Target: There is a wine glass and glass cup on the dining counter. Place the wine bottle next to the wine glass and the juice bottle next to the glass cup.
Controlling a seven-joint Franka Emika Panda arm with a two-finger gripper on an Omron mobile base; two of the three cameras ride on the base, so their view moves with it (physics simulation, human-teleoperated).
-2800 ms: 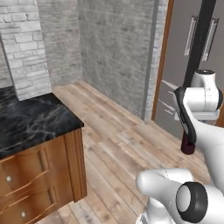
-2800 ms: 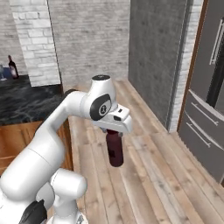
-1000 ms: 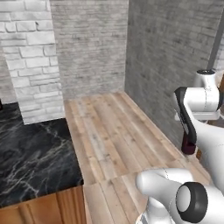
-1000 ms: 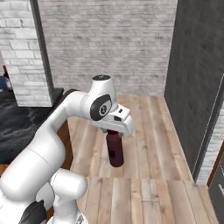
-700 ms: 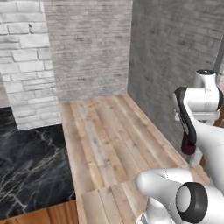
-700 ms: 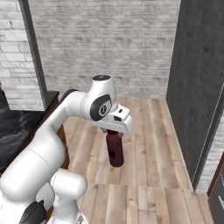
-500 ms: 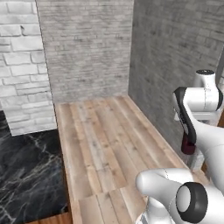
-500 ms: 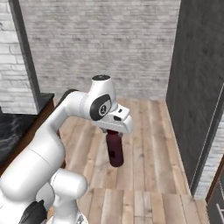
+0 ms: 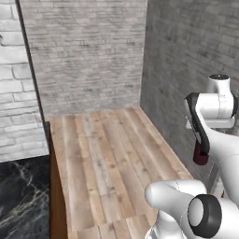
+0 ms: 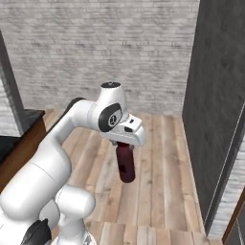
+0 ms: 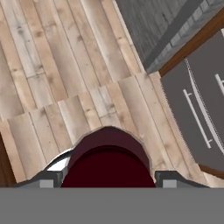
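My gripper (image 10: pixel 126 144) is shut on the juice bottle (image 10: pixel 126 164), a short dark maroon bottle that hangs upright over the wood floor. In the left base view the juice bottle (image 9: pixel 201 154) shows low beside my arm at the right. In the hand view its maroon body (image 11: pixel 108 157) sits between my two fingertips (image 11: pixel 49 180), with my gripper (image 11: pixel 108 178) closed around it. A corner of the black marble dining counter (image 9: pixel 18 196) lies at the lower left, and its edge (image 10: pixel 10 138) shows at the left. The wine glass, glass cup and wine bottle are out of view.
A grey brick wall (image 9: pixel 84 56) stands ahead and a dark grey wall (image 9: pixel 186 70) to the right. A white brick pillar (image 9: pixel 18 93) rises by the counter. Wood plank floor (image 10: pixel 158 158) stretches below. Dark panel doors with handles (image 11: pixel 197 113) show past the bottle.
The whole picture has shifted, so the base has turned: the counter has slid to the left edge and the walls now face me. The arm still holds the bottle in the same pose.
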